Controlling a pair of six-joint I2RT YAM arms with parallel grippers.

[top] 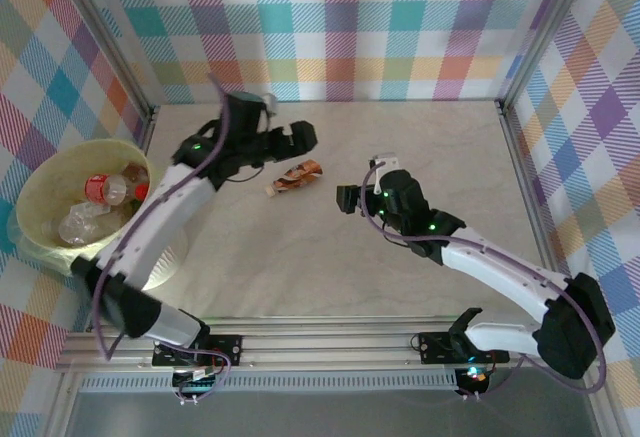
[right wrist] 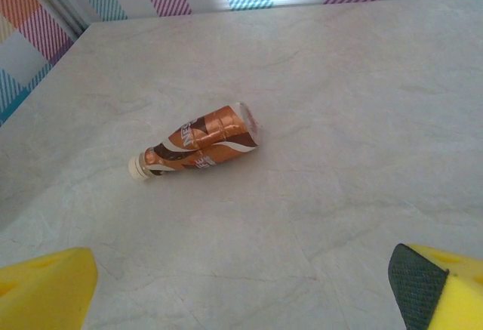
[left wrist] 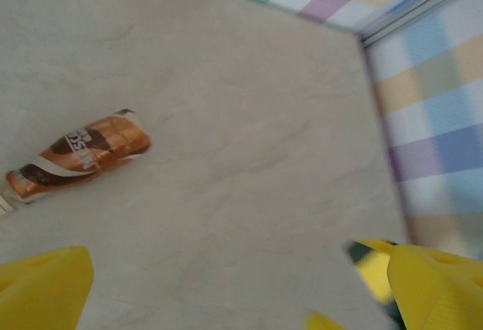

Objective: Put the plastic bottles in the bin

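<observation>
One plastic bottle (top: 298,175) with a brown and orange label and a white cap lies flat on the table, back centre. My left gripper (top: 285,147) hovers open just behind and left of it, with nothing between its fingers. In the left wrist view the bottle (left wrist: 79,156) lies up and to the left of the left gripper (left wrist: 241,300). My right gripper (top: 365,182) stands open to the bottle's right, apart from it. The right wrist view shows the bottle (right wrist: 200,146) ahead of the right gripper (right wrist: 241,292), cap pointing left. The pale yellow-green bin (top: 75,152) at the left holds a red-labelled bottle (top: 100,189) and clear crushed ones (top: 85,225).
Checked cloth walls (top: 340,27) close the table on three sides, with aluminium posts (top: 525,147) at the corners. A metal rail (top: 330,342) with both arm bases runs along the near edge. The left arm (top: 160,217) stretches past the bin's right rim.
</observation>
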